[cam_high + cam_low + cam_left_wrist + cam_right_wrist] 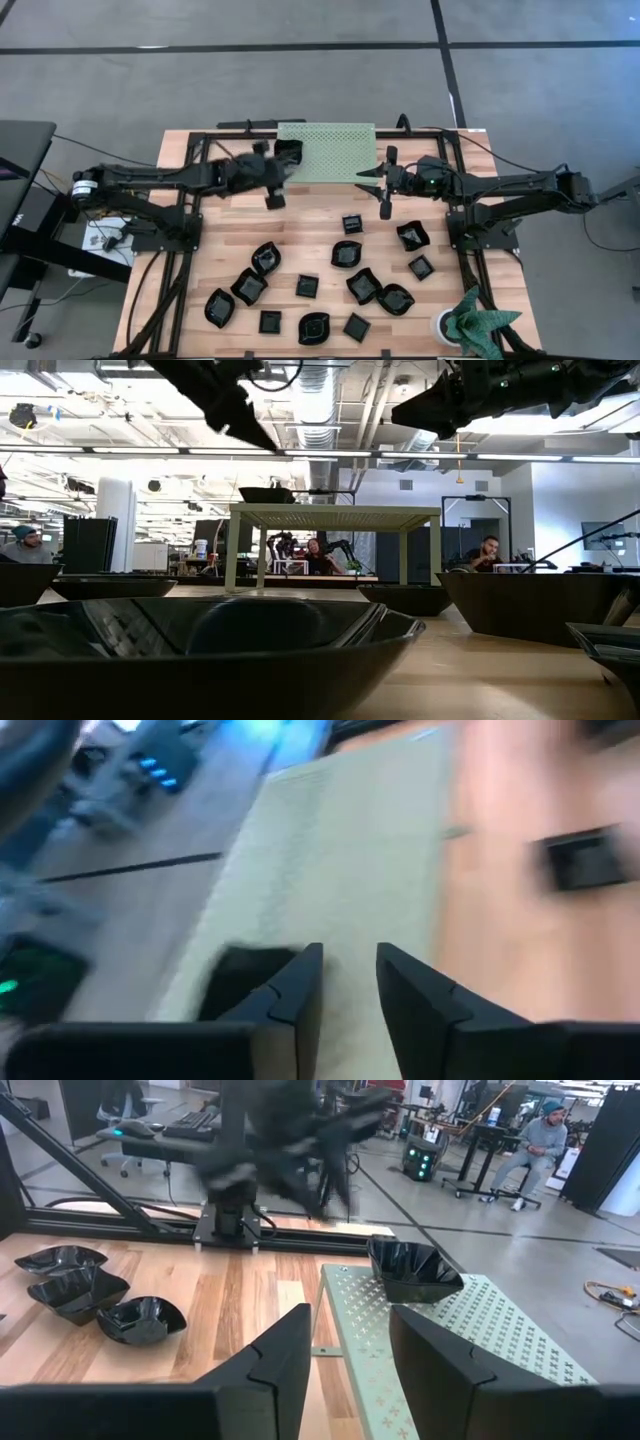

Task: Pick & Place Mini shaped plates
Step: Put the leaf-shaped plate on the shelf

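Note:
Several small glossy black plates of varied outlines lie scattered on the near half of the wooden table. One more black plate rests at the middle of the left edge of the pale green perforated rack; it also shows in the right wrist view and the low view. My left gripper hovers at the rack's left near corner, open and empty. My right gripper hovers off the rack's right near corner, open and empty.
A black frame rail borders the table's left and right sides. A green plant-like piece in a white pot stands at the near right corner. People sit in the room behind. Bare wood lies between the rack and the plates.

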Controlling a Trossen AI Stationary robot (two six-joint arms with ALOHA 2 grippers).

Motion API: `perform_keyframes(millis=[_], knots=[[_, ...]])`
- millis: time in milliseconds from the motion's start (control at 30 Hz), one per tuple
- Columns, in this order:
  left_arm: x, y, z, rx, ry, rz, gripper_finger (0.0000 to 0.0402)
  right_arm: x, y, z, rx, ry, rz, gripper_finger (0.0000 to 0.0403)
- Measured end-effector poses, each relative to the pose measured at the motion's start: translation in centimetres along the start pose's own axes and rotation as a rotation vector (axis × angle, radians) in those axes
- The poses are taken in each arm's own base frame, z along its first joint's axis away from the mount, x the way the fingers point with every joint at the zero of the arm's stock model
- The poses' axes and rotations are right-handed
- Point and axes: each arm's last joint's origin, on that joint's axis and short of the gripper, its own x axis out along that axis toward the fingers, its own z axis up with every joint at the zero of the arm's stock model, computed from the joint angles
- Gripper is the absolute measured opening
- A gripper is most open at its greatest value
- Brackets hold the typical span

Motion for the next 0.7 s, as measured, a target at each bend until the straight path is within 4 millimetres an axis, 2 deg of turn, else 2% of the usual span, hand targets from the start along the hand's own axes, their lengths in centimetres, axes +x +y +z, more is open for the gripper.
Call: perform_keyframes(millis=[133, 233, 333, 500, 600, 700], knots=[[-1.4, -3.2, 0.7, -0.108, -0.027, -0.15, 0.0103, 0.0, 0.0, -0.1, 0.0, 0.011, 0.003, 0.0133], [-2.3, -5.8, 0.2, -0.193, -0.02, -0.256, 0.0104, 0.0, 0.2, -0.3, 0.0, 0.027, 0.013, 0.0134], [-2.9, -8.2, -1.2, -0.305, 0.035, -0.329, 0.0104, 0.0, 0.2, -0.3, 0.0, 0.031, 0.017, 0.0133], [-3.4, -11.2, -4.7, -0.461, 0.164, -0.365, 0.0104, 0.0, 0.2, -0.3, 0.026, 0.03, 0.016, 0.0134], [-3.6, -12.3, -6.5, -0.493, 0.206, -0.346, 0.0104, 0.0, 0.3, -0.3, 0.028, 0.034, 0.023, 0.0134], [-3.7, -12.6, -7.3, -0.491, 0.192, -0.287, 0.0104, 0.1, 0.9, -0.6, 0.041, 0.052, 0.119, 0.0132]])
